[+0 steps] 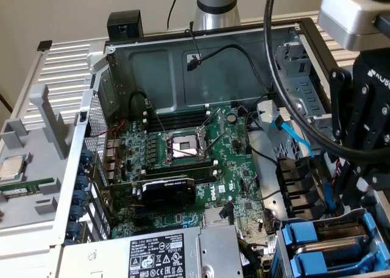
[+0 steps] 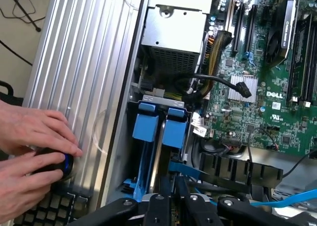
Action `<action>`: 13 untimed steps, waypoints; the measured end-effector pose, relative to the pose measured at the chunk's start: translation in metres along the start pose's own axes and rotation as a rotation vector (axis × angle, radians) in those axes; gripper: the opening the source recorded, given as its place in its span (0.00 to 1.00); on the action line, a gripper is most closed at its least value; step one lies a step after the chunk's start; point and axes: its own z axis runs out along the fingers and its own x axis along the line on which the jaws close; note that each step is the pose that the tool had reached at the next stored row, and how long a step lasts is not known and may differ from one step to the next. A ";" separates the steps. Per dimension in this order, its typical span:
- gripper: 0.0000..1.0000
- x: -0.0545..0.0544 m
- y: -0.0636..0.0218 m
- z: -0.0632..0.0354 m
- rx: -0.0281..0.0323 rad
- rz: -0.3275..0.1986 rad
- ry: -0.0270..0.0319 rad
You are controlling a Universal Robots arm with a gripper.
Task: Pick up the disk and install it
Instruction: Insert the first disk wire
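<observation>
Two blue-framed disks stand at lower centre; the hand [image 2: 172, 186] hangs just above, grip impossible to tell. Line up squarely, clear of the blue cable [image 2: 292, 198].

Gripper [image 2: 172, 182] near two blue drive carriers [image 2: 148, 131] standing in bay; person's hands [image 2: 32, 134] on black knob [image 2: 63, 165].
</observation>
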 end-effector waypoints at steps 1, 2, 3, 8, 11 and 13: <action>0.17 0.000 0.0000 0.0002 -0.0012 0.013 -0.0019; 0.17 0.000 0.0000 0.0003 -0.0025 0.027 -0.0036; 0.17 0.000 0.0000 0.0004 -0.0039 0.041 -0.0053; 0.17 0.000 -0.0001 0.0015 -0.0100 0.107 -0.0147; 0.17 0.000 -0.0003 0.0023 -0.0125 0.135 -0.0196; 0.17 0.000 -0.0004 0.0027 -0.0139 0.151 -0.0220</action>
